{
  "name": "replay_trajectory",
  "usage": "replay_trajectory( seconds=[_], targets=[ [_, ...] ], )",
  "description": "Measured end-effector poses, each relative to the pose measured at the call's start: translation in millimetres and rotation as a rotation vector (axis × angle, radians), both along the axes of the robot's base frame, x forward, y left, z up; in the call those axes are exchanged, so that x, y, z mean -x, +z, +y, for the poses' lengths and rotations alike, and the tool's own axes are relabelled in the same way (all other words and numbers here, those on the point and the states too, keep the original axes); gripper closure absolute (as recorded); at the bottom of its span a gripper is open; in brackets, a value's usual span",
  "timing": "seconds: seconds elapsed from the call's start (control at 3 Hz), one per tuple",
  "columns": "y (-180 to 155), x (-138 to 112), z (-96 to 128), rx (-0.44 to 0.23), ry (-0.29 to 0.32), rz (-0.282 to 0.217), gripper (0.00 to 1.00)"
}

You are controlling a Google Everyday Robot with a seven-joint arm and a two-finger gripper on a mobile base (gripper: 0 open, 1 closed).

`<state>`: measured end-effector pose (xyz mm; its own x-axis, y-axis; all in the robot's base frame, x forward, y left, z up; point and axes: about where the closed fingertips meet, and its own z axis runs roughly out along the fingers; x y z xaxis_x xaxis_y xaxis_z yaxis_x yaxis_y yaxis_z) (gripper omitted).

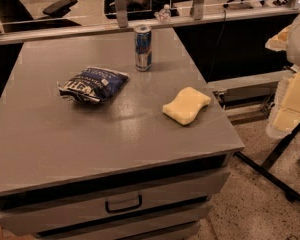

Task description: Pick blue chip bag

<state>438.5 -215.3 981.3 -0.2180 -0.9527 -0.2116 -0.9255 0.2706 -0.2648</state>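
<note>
A crinkly dark-blue chip bag [93, 84] with white lettering lies flat and puffy on the grey bench top [65, 134], in the left half and nearer the far edge than the near one. It sits slightly askew, one pale crimped end towards the left edge. Nothing touches it, which leaves it open to a reach from above or from the near edge.

A tall blue-and-silver drink can [143, 47] stands upright close to the middle of the far edge, near the bag's right end but apart from it. A pale yellow sponge [187, 105] rests flat by the right edge, well apart from both. The spacing looks deliberate, so that the three things can be told apart and the right one chosen.

The right gripper is partly in shot, wide open, and holds nothing. Pale blocky shapes [295, 99] beyond the bench's right edge are its fingers, though how high they are held cannot be told.

By this view the pick has not begun. The likely first step is to bring the arm over the bag. Its slack, slippery film may crumple or slide under a pinch.
</note>
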Motion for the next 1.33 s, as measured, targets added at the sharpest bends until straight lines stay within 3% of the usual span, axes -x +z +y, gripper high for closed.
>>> replay_trajectory(
  seconds=[0.33, 0.67, 1.0, 1.33],
  targets=[
    [0, 0, 0, 0.0, 0.0, 0.0, 0.0],
    [2, 1, 10, -0.022, 0.063, -0.032, 0.0],
    [-4, 0, 68, -0.166, 0.317, -0.122, 0.0],
    [-5, 2, 123, -0.292, 0.523, -0.177, 0.0]
  ],
)
